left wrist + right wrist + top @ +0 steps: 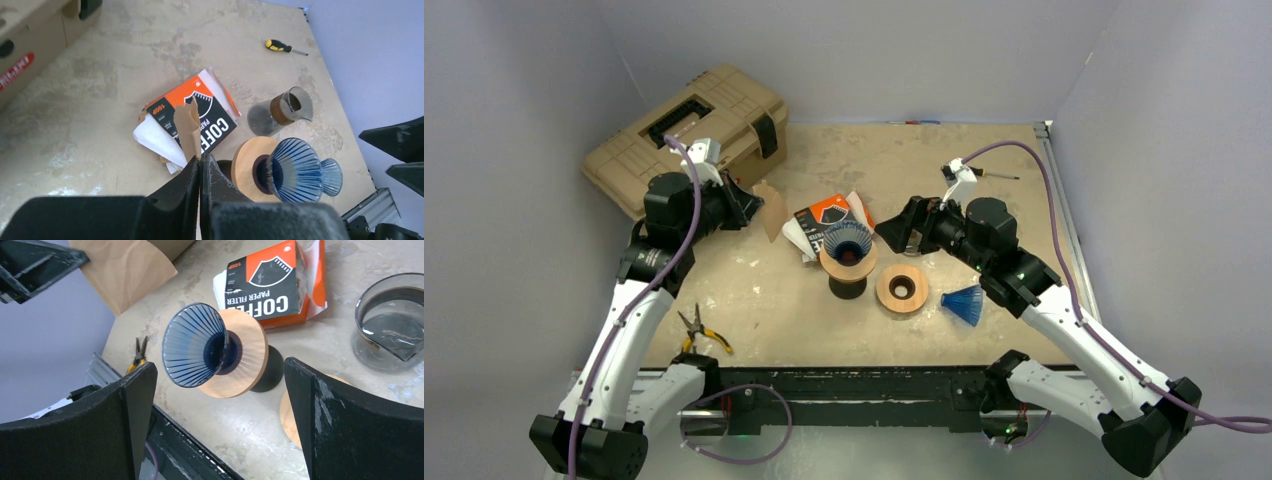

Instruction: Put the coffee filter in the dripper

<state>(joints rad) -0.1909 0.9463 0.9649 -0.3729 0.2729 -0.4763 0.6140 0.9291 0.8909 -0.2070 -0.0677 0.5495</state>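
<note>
Filter (189, 127): thin brown paper, judged light, limp and easily creased; held in the air, left of the dripper (848, 243).
Left claw (201, 167): shut flat on the filter's lower edge.
Right claw (894, 232): spread wide, nothing held, just right of the dripper.
Hold: a pinch at the rim is judged best, leaving the cone free to open.
Dripper: ribbed blue glass, judged fragile; gentle contact advised.

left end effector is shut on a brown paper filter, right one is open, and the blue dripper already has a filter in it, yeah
One thing is off: the blue dripper is empty, as the right wrist view into its ribbed cone shows. The rest stands: the left end effector is shut on the brown paper filter and the right end effector is open.
</note>
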